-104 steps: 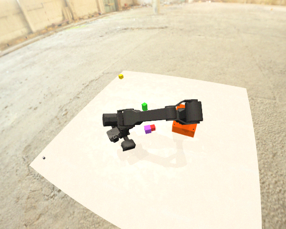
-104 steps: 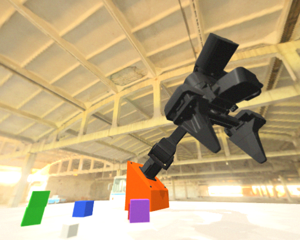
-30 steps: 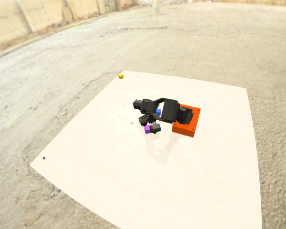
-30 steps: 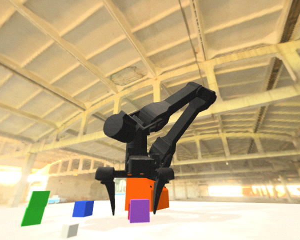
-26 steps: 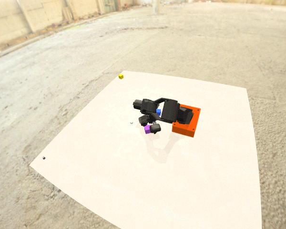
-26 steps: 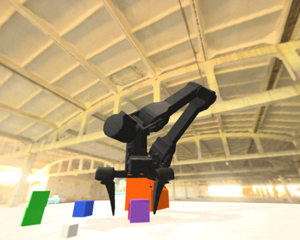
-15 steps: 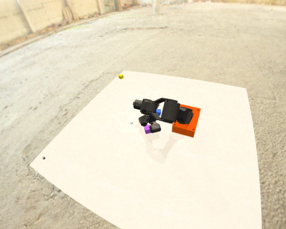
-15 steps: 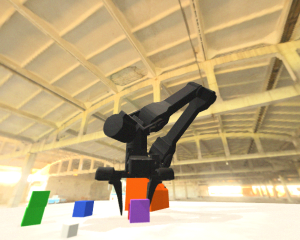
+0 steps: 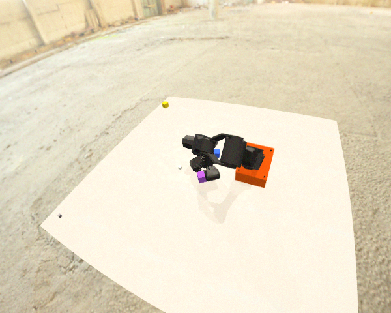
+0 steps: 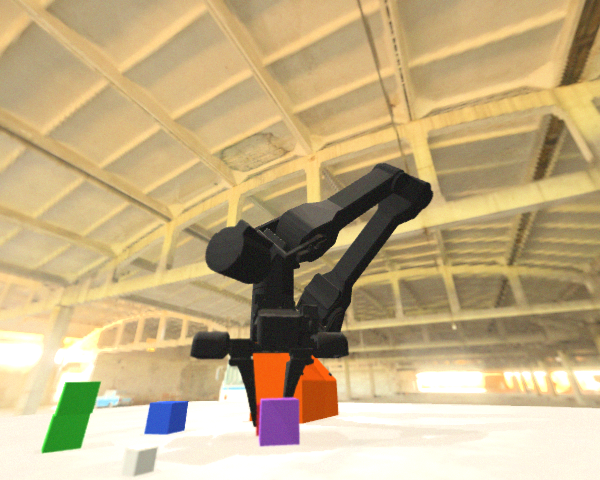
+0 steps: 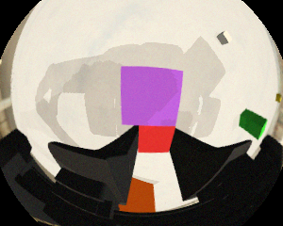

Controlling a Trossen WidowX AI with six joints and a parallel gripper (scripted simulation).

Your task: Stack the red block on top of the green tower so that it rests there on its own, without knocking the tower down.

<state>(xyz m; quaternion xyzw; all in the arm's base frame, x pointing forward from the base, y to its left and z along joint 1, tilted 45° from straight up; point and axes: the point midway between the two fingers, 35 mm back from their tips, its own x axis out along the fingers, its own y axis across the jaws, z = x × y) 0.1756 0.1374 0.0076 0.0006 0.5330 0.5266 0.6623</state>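
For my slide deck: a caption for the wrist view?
Black jaws closed on the small red block, purple cube just beyond, green tower off to the right.

Bright, even daylight on my feeds, soft pale arm shadow on the white mat [image 9: 256, 255], blown-out hall windows, fisheye bending edges, wrist view vignetted black, everything slightly soft.
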